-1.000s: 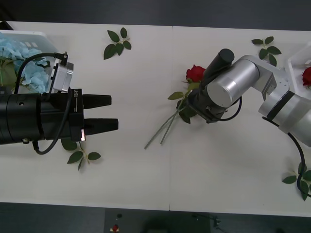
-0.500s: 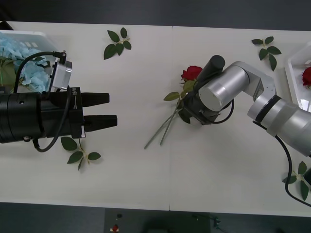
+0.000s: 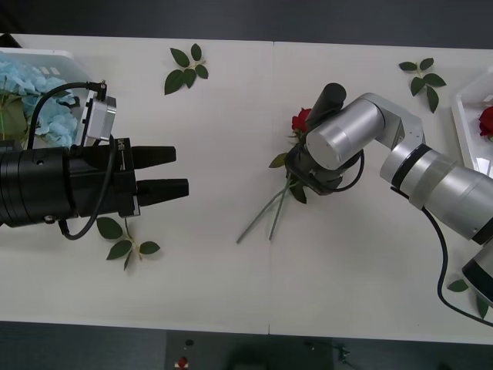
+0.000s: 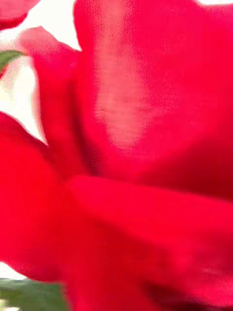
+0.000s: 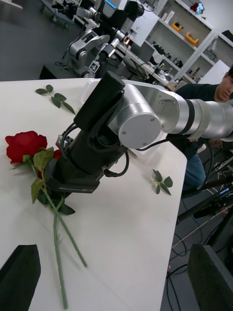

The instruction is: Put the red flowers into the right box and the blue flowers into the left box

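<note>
The right gripper [image 3: 296, 163] is lowered onto the red flowers [image 3: 299, 122] at mid-desk; whether it pinches them cannot be determined. The rose head protrudes beside the wrist, and the stems trail out from under it toward the near edge. The right wrist view sits directly against red petals. The left gripper [image 3: 182, 171] hovers well apart with fingers [image 5: 18, 277] spread. The blue flowers [image 3: 35, 100] lie in the left box [image 3: 60, 57]. The right box [image 3: 465, 116] holds one rose. Bare desk [image 3: 216, 116] separates the arms.
</note>
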Controlling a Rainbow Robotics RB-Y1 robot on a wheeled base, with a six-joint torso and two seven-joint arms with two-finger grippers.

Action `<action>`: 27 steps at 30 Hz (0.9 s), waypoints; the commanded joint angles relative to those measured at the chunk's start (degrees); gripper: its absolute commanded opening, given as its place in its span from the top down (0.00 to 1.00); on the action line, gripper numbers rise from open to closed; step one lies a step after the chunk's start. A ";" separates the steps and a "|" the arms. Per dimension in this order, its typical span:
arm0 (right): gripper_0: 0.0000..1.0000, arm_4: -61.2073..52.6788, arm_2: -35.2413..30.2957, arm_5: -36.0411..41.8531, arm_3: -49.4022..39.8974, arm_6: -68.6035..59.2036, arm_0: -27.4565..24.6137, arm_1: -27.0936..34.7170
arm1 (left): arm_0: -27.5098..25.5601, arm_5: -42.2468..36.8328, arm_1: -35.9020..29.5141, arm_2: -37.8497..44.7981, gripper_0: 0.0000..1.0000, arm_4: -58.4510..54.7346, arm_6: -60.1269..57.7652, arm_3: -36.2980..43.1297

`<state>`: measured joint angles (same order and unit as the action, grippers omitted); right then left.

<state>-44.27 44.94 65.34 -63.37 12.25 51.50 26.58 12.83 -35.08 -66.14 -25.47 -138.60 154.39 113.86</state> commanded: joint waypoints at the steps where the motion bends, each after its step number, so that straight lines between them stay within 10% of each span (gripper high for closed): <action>1: 1.00 -0.29 -0.55 -0.21 -0.87 -3.28 1.50 -0.12 | 1.14 0.36 -0.48 0.77 0.12 0.09 0.61 0.39; 27: 1.00 -2.31 -7.85 20.79 -23.46 35.74 5.98 15.79 | 1.14 0.36 -0.48 0.77 0.12 0.09 0.61 0.39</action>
<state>-45.16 37.08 85.05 -84.07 47.77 55.19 40.70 12.83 -35.08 -66.14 -25.47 -138.60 154.39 113.86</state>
